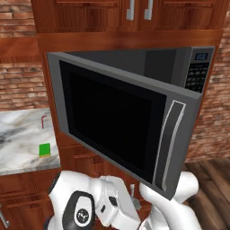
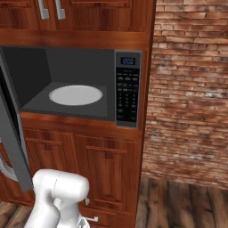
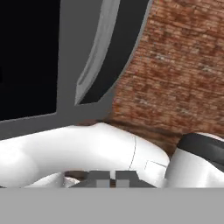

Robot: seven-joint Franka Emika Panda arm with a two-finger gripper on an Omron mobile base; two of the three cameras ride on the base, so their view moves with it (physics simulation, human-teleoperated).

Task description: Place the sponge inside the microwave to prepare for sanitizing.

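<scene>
The sponge point(image 1: 44, 149) is seen at the left of the left base view, lying flat on the marble tabletop point(image 1: 20, 143), green face up. A thin red stick point(image 1: 43, 120) lies on the same tabletop behind the sponge, apart from it. To the right, the microwave point(image 1: 134, 90) is set into wooden cabinets, and its door point(image 1: 117, 121) is swung wide open, with the curved grey handle point(image 1: 173, 139) at its free edge. In the right base view the cavity is exposed, with the pale round turntable point(image 2: 75, 95) on its floor and the keypad point(image 2: 128, 91) to the right of it. In the hand view the tool point(image 3: 111, 179) is clenched, with nothing between its tips, below the door handle.
</scene>
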